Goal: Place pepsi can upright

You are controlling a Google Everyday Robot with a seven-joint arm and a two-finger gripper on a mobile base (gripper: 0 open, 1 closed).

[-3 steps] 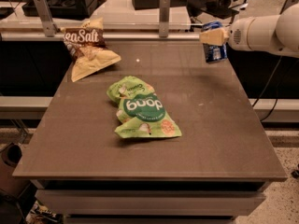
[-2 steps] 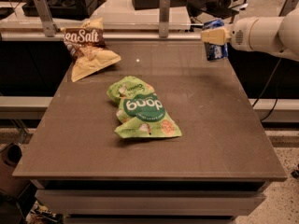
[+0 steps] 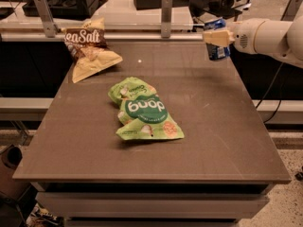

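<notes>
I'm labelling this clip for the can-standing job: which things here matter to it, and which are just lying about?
Part of the job: pepsi can, held by the gripper above the far right edge of the table.
Lying about: Sea Salt chip bag at far left; green snack bags in the middle.

My one camera is looking from above and beyond the near edge of the table [image 3: 227, 141], tilting downward and facing the far edge. It is standing back enough to take in the tabletop from near edge to far edge and from left edge to right edge, along with the shelf front under the near edge and the benches past the far edge. My arm is reaching in from the right of the view. My gripper [image 3: 218, 38] is hanging at the far right corner, clamping the pepsi can [image 3: 218, 53].
</notes>
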